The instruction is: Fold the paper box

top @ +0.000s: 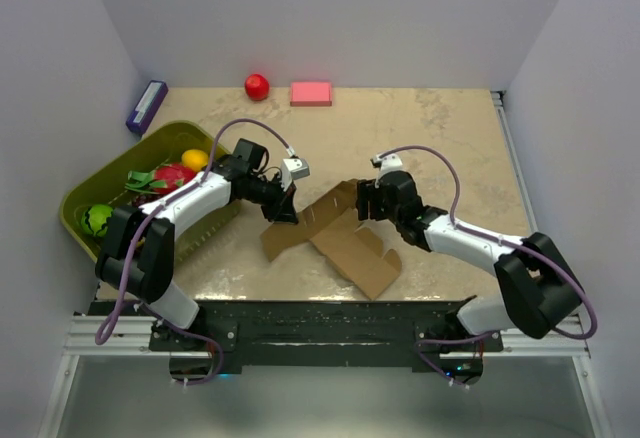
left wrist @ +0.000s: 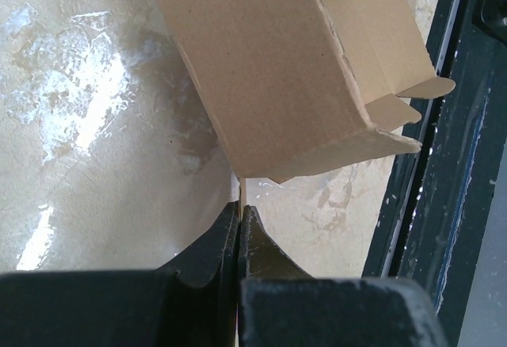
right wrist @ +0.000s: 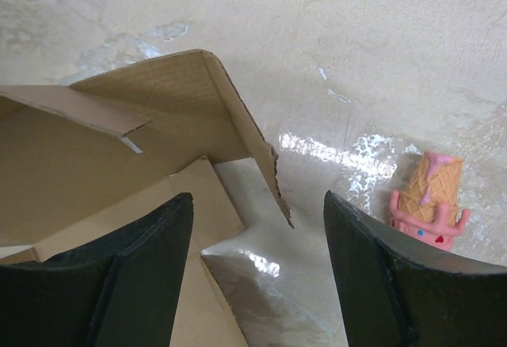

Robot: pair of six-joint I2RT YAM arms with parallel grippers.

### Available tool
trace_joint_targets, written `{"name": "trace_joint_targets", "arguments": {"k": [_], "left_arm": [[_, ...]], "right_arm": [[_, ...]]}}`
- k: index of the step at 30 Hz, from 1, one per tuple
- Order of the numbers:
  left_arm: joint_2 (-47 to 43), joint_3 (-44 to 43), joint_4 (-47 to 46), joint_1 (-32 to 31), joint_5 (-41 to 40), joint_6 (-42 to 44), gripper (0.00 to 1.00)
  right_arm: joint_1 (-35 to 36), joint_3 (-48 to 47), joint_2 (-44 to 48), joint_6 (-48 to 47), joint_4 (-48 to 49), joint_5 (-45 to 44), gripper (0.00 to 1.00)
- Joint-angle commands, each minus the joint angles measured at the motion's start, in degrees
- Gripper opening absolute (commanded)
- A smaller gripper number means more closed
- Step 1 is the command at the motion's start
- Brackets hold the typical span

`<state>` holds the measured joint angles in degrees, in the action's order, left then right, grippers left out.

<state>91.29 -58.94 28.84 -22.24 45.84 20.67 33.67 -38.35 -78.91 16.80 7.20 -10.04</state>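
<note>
The paper box is a brown die-cut cardboard sheet, partly folded, lying in the middle of the table with one panel raised. My left gripper is at its left end. In the left wrist view the jaws are shut on a thin edge of the cardboard. My right gripper is at the sheet's far right flap. In the right wrist view it is open, with a raised torn-edged flap between and ahead of the fingers, untouched.
An olive bin with toy fruit stands at the left. A red ball, a pink block and a purple box lie along the back. A pink ice-cream toy lies beside my right finger. A black rail edges the table.
</note>
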Motion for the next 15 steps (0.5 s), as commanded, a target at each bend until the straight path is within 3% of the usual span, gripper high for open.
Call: {"name": "trace_joint_targets", "arguments": {"k": [1,6,7,13,15], "left_arm": [[-0.76,-1.97,0.43,0.09,2.23,1.13,0.00],[-0.58,-1.97,0.69,0.09,2.67,1.57,0.00],[-0.58,-1.97,0.69,0.09,2.58,1.48,0.00],[-0.76,-2.06,-1.06,0.09,-1.80,0.78,0.00],[-1.02,-1.88,-2.20,0.09,-3.21,-0.01,0.00]], "right_arm": [[-0.36,-2.87,-2.38,-3.87,5.28,-2.00,0.68],[-0.27,-2.79,-2.83,-6.60,7.47,-1.47,0.56],[-0.27,-2.61,-2.56,-6.95,7.82,-1.30,0.46],[-0.18,-1.29,-0.02,-6.34,7.30,0.81,0.08],[0.43,-1.55,0.60,-5.46,4.59,-0.06,0.03]]}}
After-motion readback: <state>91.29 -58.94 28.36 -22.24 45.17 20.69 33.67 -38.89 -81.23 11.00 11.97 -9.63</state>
